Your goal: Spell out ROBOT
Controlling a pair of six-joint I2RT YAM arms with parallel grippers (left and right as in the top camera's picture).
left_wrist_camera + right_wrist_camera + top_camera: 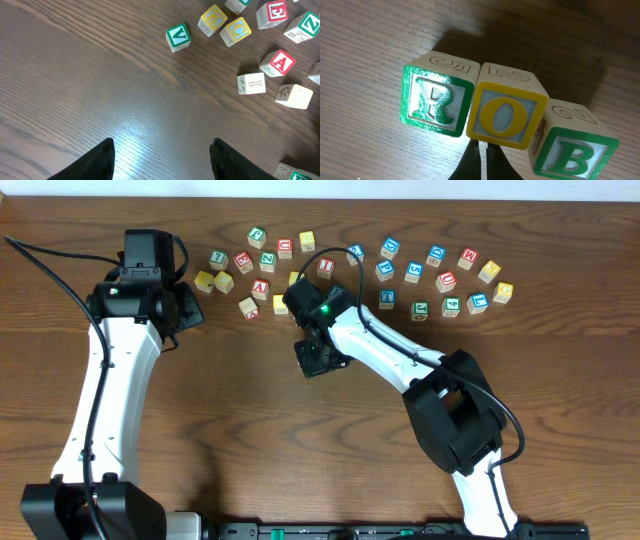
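R block [437, 106], O block [502, 117], B block [575, 155] lined up; second O and T left to place. Right gripper [483, 160] pinched closed, empty, at O's 6 o'clock; left gripper [162, 152] wide, empty.

The left arm [105, 395] and the right arm [385, 350] both have glossy white shells on their long links, with bulky matte black housings at the joints. A thin black left cable [50, 257] runs into the left arm's upper housing, and a right cable [517, 425] loops off the right arm's black elbow block. A small green light [324, 308] glows on the right arm's wrist housing. The left pincer [161, 160] has plain black fingers [95, 162] with rounded tips — the right pincer [481, 159] is the same dull black.
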